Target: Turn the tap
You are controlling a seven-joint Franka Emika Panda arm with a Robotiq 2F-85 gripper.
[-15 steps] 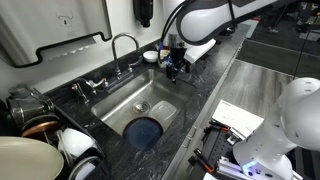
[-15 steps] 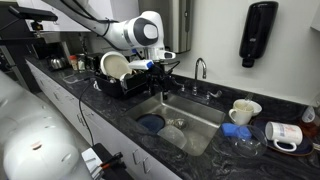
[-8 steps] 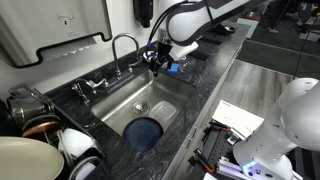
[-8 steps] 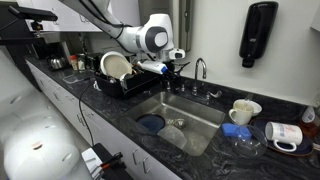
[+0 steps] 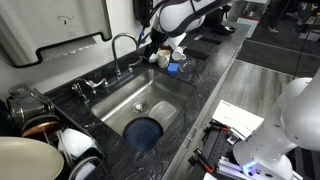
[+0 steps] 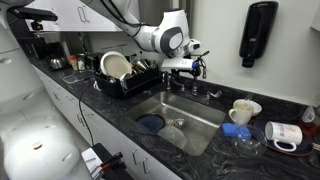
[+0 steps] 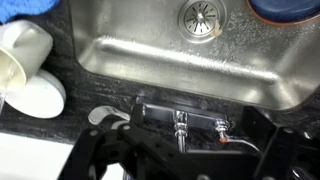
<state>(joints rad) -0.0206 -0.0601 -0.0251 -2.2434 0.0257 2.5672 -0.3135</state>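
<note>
While the gripper (image 5: 148, 45) hangs over the back rim of the sink (image 5: 150, 92), its dark fingers (image 7: 98, 152) stand wide apart in the wrist view, closed on nothing. The tap (image 5: 113, 51) rises from the counter behind the sink, its spout arching forward over the basin, and the gripper sits just beside the arch at its top. In an exterior view the gripper (image 6: 197, 66) overlaps the tap, so I cannot tell whether they touch. Two short lever handles (image 7: 181, 125) stand behind the sink, below the fingers. A blue plate (image 5: 145, 131) lies in the sink's near end.
</note>
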